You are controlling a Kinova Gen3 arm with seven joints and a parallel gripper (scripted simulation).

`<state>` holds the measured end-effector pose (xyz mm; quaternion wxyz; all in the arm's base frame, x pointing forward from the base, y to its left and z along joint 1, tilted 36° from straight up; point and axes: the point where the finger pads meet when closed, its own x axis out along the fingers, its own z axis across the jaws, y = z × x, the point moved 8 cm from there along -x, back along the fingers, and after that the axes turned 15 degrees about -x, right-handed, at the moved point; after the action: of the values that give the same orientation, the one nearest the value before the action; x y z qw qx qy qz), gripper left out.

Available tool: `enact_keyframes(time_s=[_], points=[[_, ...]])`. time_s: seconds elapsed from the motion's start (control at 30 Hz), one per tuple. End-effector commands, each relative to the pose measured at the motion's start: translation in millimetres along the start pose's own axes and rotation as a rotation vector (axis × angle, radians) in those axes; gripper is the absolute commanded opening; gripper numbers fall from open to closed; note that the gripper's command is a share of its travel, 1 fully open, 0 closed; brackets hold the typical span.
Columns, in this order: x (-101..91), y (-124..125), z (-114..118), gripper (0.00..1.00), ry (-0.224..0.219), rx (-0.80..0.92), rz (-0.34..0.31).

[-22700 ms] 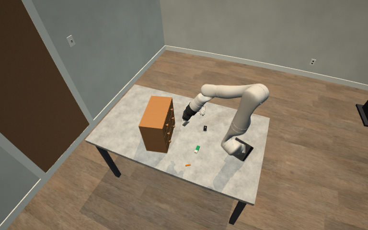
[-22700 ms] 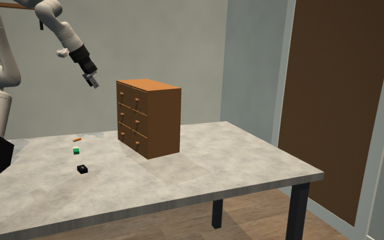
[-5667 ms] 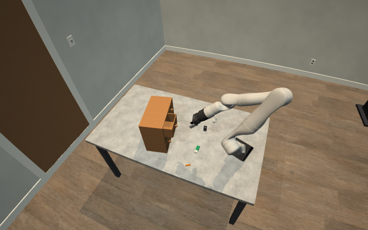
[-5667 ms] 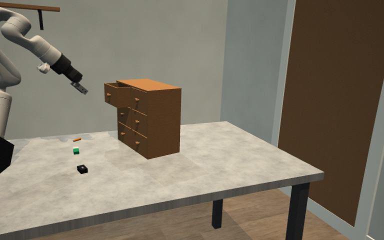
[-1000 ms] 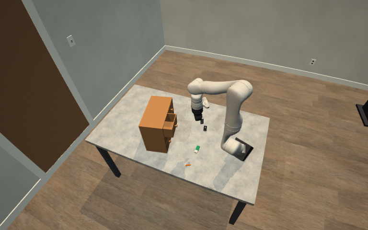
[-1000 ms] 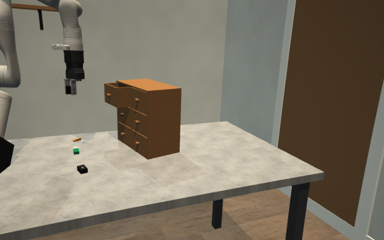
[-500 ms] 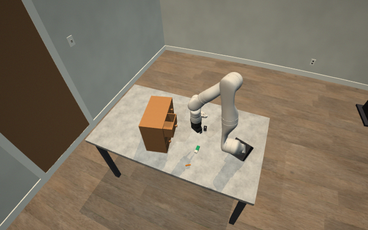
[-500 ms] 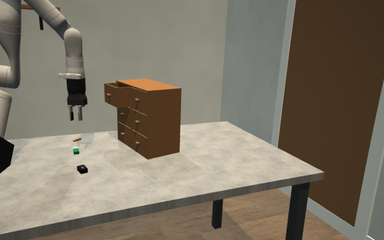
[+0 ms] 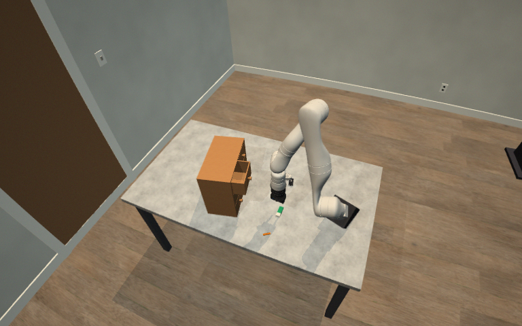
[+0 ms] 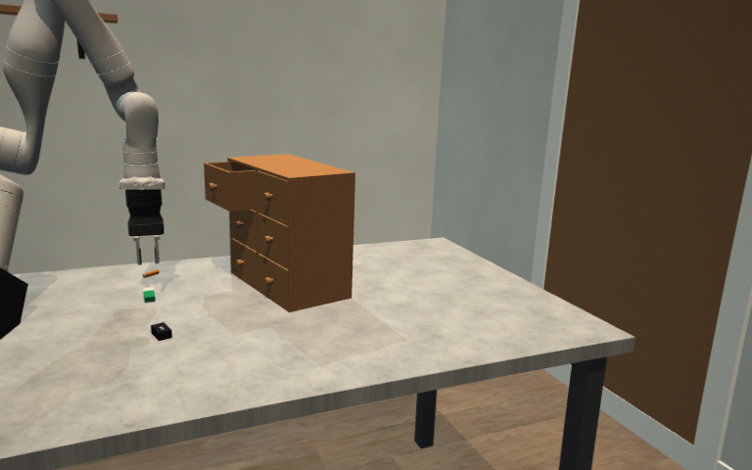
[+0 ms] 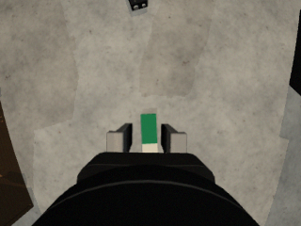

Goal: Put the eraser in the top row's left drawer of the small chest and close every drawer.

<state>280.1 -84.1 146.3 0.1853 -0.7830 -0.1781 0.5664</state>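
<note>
Pointing down, the open claw [image 10: 147, 252] [image 11: 146, 134] is above the green and white eraser [image 9: 279, 211] [image 10: 149, 295] [image 11: 149, 129], which lies on the worktop [image 9: 172, 165] [image 10: 444, 288] [image 11: 240, 118]. The chest's [image 9: 221, 157] [image 10: 320, 238] top left drawer [image 9: 241, 183] [image 10: 227, 187] sticks out.

Top-left drawer [image 9: 240, 187] [image 10: 217, 186] pulled out, claw [image 9: 277, 202] [image 10: 148, 263] [image 11: 146, 134] lower, pointing down
</note>
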Motion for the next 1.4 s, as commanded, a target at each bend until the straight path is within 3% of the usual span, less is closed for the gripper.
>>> enact_keyframes(time_s=[0.0, 0.27, 0.3, 1.03, 1.37], points=[[13.3, -10, 0, 0.67, -0.002, -0.054, -0.021], [15.0, -11, -2, 0.67, 0.003, -0.067, -0.023], [15.0, -11, -2, 0.75, 0.003, -0.067, -0.023], [15.3, -11, -1, 0.75, 0.003, -0.067, -0.023], [24.1, -12, -1, 0.75, 0.002, -0.067, -0.023]])
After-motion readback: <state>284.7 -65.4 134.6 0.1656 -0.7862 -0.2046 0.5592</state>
